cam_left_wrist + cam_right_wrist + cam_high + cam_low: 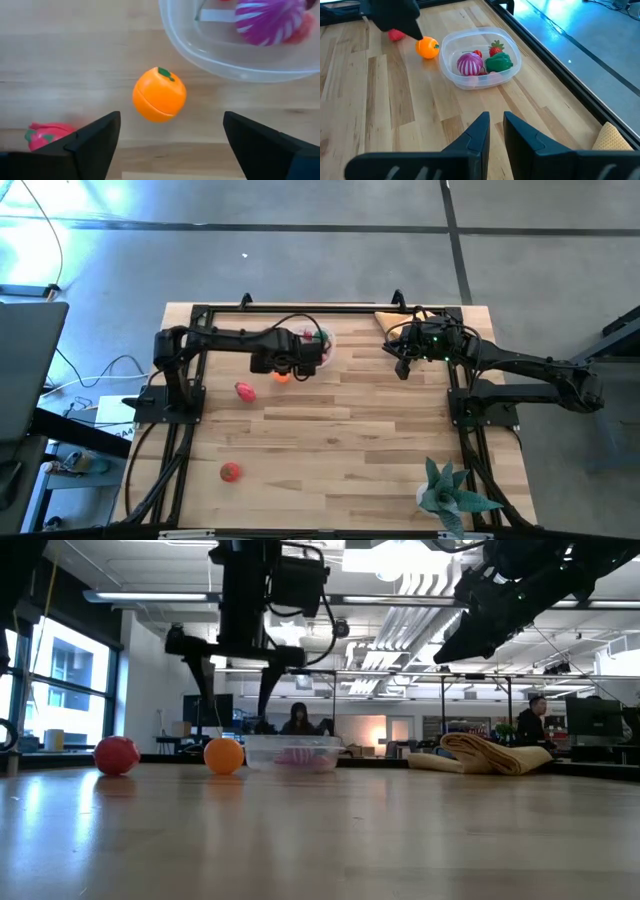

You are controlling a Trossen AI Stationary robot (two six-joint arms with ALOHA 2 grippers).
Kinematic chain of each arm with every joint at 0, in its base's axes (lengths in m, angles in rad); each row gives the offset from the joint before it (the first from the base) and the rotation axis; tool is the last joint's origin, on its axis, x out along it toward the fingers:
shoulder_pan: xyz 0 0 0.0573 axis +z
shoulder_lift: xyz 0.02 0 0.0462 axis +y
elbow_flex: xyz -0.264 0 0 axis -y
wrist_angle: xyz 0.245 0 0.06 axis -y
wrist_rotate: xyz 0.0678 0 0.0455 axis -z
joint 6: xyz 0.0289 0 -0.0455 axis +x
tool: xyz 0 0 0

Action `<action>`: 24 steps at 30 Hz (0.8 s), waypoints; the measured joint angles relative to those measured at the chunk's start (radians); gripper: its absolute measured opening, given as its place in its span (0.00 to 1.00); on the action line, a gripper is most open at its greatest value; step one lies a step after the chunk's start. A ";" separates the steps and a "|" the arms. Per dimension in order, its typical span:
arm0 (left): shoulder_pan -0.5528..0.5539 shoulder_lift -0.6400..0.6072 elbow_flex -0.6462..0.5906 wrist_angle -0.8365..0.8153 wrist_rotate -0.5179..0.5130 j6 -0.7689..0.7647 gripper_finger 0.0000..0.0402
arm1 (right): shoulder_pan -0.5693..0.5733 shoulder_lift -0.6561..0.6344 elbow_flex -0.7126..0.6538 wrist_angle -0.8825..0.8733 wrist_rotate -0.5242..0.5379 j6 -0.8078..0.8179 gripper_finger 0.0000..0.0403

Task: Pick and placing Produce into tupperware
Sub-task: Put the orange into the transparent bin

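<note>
Your left gripper (pixel 170 142) hangs wide open above the small round orange plastic toy fruit (pixel 159 94); likely light, rigid, slick; grip its widest middle.

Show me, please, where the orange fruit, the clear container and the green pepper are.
orange fruit (pixel 159 95): left wrist view, middle of its orange body.
clear container (pixel 454 76): right wrist view, its near rim.
green pepper (pixel 498 63): right wrist view, middle of its green body, inside the container.
</note>
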 joint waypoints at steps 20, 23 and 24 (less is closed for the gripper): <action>0.051 0.000 -0.139 0.156 0.019 0.078 0.81 | 0.000 0.000 0.000 0.000 0.000 0.000 0.11; 0.051 0.000 -0.171 0.198 0.019 0.078 0.81 | 0.000 0.000 0.000 0.000 0.000 0.000 0.11; 0.052 0.000 -0.178 0.204 0.019 0.079 0.81 | 0.000 0.000 0.000 0.000 0.000 0.000 0.11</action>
